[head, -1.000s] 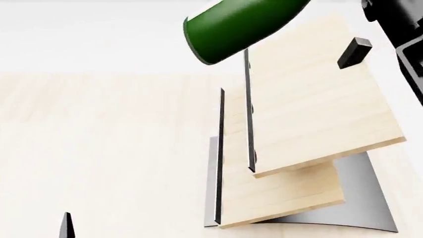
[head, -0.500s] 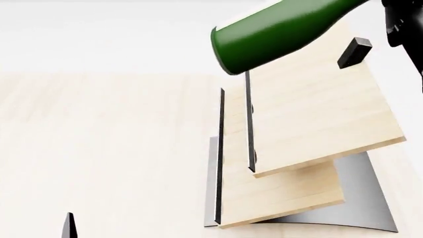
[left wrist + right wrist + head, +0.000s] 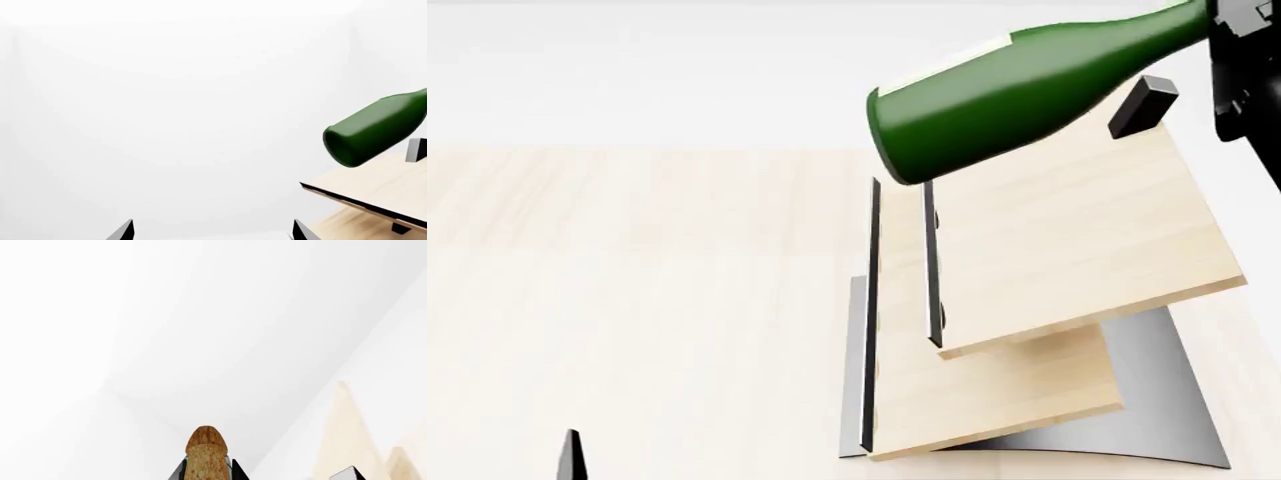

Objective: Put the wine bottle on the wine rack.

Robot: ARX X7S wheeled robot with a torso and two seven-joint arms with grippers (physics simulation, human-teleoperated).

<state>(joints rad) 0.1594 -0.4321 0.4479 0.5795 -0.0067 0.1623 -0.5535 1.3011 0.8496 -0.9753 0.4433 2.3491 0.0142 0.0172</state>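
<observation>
The wine bottle (image 3: 1014,90) is dark green and hangs tilted, base low and toward the left, above the top panel of the wine rack (image 3: 1068,240). A pale label strip shows along the upper side of its body. Its base hovers over the panel's dark left edge, apart from the wood. My right gripper (image 3: 207,473) is shut on the neck, with the tan cork (image 3: 205,452) sticking out between the fingers. The right arm (image 3: 1244,80) shows dark at the head view's top right. My left gripper (image 3: 212,233) stands open and holds nothing, away from the bottle (image 3: 377,130) and the rack (image 3: 373,185).
The rack's two slanted light-wood panels sit on a grey curved base (image 3: 1161,400). A small black block (image 3: 1144,105) sticks up near the top panel's far edge. The light wooden tabletop (image 3: 641,290) spreads to the rack's left, where one left fingertip (image 3: 569,458) shows.
The bottle has moved right and down toward the rack's top panel, so more of its body and shoulder shows. The left gripper has barely shifted.
</observation>
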